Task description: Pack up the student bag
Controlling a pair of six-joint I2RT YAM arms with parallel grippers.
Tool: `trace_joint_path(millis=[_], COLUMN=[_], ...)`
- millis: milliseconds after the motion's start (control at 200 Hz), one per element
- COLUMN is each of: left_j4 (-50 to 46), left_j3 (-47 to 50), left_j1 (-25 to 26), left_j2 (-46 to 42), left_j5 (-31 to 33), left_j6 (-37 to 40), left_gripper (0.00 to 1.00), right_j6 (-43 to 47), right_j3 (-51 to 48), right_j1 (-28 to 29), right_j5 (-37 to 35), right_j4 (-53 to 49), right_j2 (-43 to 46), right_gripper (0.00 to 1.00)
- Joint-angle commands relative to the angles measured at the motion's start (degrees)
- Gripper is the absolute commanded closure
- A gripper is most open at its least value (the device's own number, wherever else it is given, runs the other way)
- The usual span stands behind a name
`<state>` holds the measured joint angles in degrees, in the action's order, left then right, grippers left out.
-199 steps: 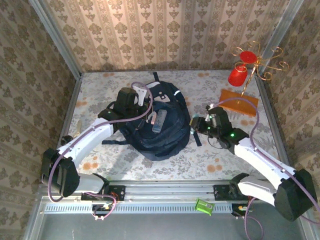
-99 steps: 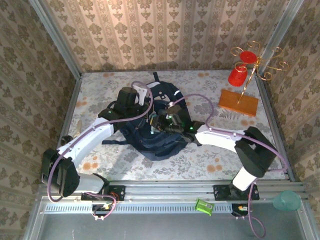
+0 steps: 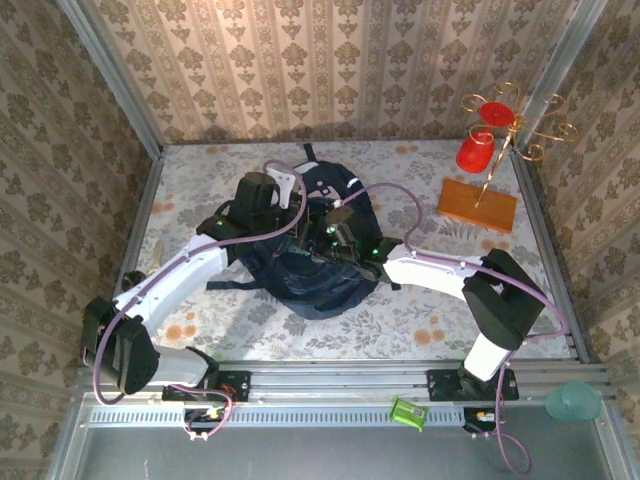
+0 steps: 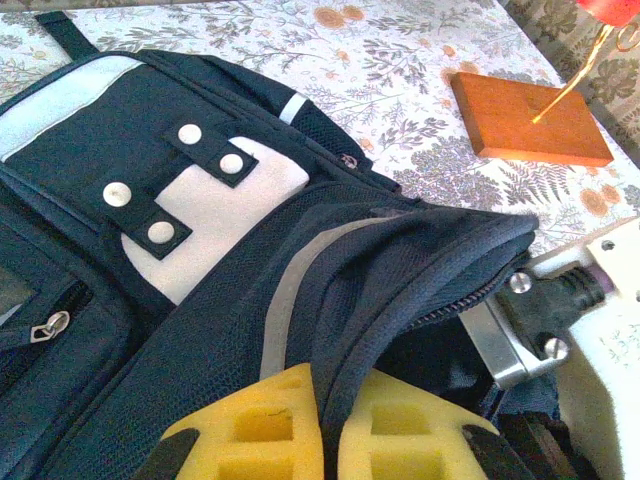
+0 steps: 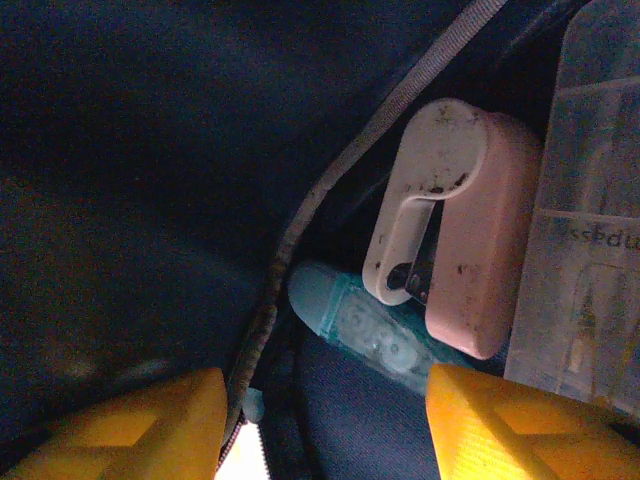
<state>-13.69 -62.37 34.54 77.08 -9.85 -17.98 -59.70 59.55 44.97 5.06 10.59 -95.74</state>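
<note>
From above, the right tool [image 3: 326, 236] is buried in the mouth of the student bag [image 3: 320, 290], and its fingertips are hidden. At lower right, a teal blur [image 3: 572, 401] is too soft to name. In the left wrist view, the bottom edge crops the left tool [image 4: 326, 430], and the upper right corner cuts a red thing [image 4: 612, 8]. In the right wrist view, a clear case [image 5: 590, 200] runs off the right edge, its lettering partial. A teal object [image 5: 365, 335] lies half under a pink one [image 5: 470, 230].

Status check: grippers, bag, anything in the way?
Left gripper shut on rim of student bag. Right gripper open inside it. Pink stapler and clear case lie beneath.
</note>
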Motion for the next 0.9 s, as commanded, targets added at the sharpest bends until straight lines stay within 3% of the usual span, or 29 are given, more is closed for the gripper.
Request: trace_joint_path(millis=[0, 230, 355, 445, 510, 605, 680, 735, 780, 900], left_j4=[4.73, 5.24, 5.13, 4.92, 4.69, 3.22, 1.69, 1.26, 1.04, 1.81], left_j3=[-3.2, -1.31, 0.23, 1.0, 1.55, 2.25, 3.11, 4.84, 6.34, 10.27], left_j1=[0.17, 0.44, 0.52, 0.61, 0.8, 1.18, 1.83, 2.81, 3.7, 5.77], left_j2=[-1.5, -1.49, -1.71, -1.84, -1.93, -2.28, -3.16, -4.13, -4.83, -5.38], left_j5=[0.38, -0.24, 0.0, 0.44, 0.52, 1.13, 1.68, 2.58, 3.5, 4.64], left_j6=[-0.42, -1.55, -1.76, -1.64, -1.62, -1.36, -1.14, -1.15, -1.41, -3.84], left_gripper=[1.0, 1.0, 1.0, 1.0, 1.0, 1.0, 1.0, 1.0, 1.0, 1.0], right_j6=[5.49, 16.33, 19.47, 18.16, 16.88, 15.19, 15.28, 16.37, 17.23, 20.88], right_j3=[-1.15, -3.97, -5.89, -5.41, -6.12, -7.06, -6.25, -5.71, -5.37, -3.52], right_j1=[-0.31, -2.26, -3.89, -4.56, -5.92, -8.76, -10.9, -12.22, -13.28, -16.4], right_j5=[1.09, -0.46, -9.3, -19.17, -21.03, -16.27, -11.08, -8.04, -6.29, -3.13], right_j4=[-0.75, -16.09, -26.48, -34.56, -34.23, -28.92, -25.78, -23.61, -22.19, -21.14], right_j2=[5.49, 14.91, 21.66, 22.63, 21.98, 18.74, 14.72, 12.53, 11.5, 9.13], right_gripper=[0.45, 0.45, 0.43, 0.35, 0.32, 0.31, 0.41, 0.59, 0.68, 0.8])
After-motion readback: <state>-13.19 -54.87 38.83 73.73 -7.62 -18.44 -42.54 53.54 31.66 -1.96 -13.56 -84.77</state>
